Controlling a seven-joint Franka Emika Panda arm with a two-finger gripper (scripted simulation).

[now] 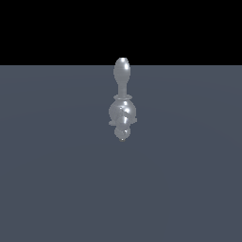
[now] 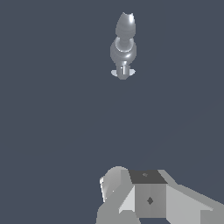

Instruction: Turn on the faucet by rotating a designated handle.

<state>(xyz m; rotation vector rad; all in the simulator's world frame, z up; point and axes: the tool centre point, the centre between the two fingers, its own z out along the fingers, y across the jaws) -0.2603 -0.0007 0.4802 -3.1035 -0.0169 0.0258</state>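
Observation:
A shiny silver faucet [image 1: 122, 111] stands on the flat grey floor in the middle of the exterior view. It has a rounded body, a long bulb-shaped part [image 1: 122, 71] on the far side and a short stub [image 1: 122, 133] on the near side. Which part is the handle I cannot tell. In the wrist view the faucet [image 2: 124, 49] lies well away from my gripper [image 2: 140, 194], with bare floor between them. Only blocky grey parts of the gripper show at the frame's edge, and the jaws' gap is not readable. Neither arm nor gripper shows in the exterior view.
The grey floor [image 1: 56, 179] spreads around the faucet on every side. A black background fills the space above the floor's far edge. No other objects show.

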